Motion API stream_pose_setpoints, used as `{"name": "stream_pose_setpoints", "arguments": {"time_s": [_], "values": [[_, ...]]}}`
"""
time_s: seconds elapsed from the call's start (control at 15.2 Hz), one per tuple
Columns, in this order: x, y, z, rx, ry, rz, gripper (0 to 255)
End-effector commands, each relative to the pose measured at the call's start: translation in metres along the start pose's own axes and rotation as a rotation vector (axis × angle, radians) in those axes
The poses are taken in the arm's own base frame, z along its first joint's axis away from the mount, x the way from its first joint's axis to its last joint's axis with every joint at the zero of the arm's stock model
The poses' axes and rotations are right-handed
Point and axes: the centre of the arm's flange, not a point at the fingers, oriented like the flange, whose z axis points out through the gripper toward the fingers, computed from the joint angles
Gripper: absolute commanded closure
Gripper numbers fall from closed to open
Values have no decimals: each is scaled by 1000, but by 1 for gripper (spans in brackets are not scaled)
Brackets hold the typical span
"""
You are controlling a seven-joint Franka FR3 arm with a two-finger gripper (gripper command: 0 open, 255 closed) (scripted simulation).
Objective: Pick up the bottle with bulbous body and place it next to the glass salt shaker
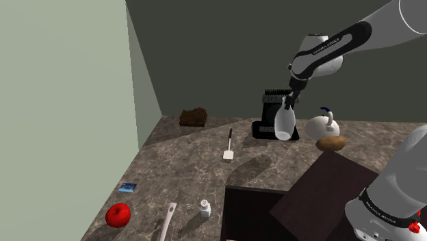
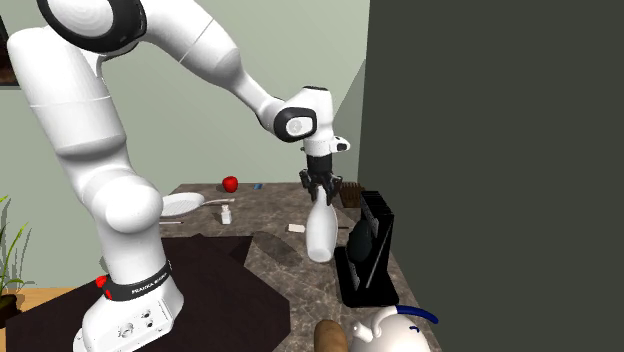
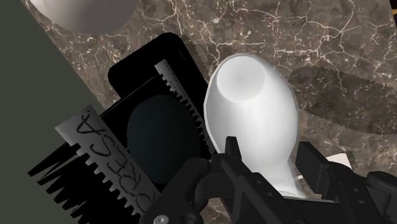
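Observation:
A white bottle with a bulbous body (image 1: pixel 285 121) (image 2: pixel 320 235) (image 3: pixel 254 121) hangs upright a little above the dark marble counter (image 1: pixel 198 171), casting a shadow on it. My black gripper (image 1: pixel 291 98) (image 2: pixel 322 190) (image 3: pixel 270 154) is shut on the bottle's neck from above. The bottle is just in front of a black rack (image 1: pixel 270 113) (image 3: pixel 146 127). The small salt shaker (image 1: pixel 204 207) (image 2: pixel 227 214) stands far off, near the counter's front edge beside the dark opening.
A white teapot (image 1: pixel 321 127) and a brown potato-like lump (image 1: pixel 331 143) lie beside the rack. A white spatula (image 1: pixel 229 147), a brown bristly object (image 1: pixel 193 117), a red apple (image 1: pixel 118 215), a blue card (image 1: pixel 127 186) and a pale utensil (image 1: pixel 167 222) are scattered on the counter.

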Motion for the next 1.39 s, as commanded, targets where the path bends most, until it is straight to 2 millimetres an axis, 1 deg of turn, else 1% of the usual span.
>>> {"name": "stream_pose_setpoints", "arguments": {"time_s": [0.0, 1.32], "values": [[1, -1, -10, 0, 0, 0, 255], [14, -1, -115, 0, 0, 0, 255]]}}
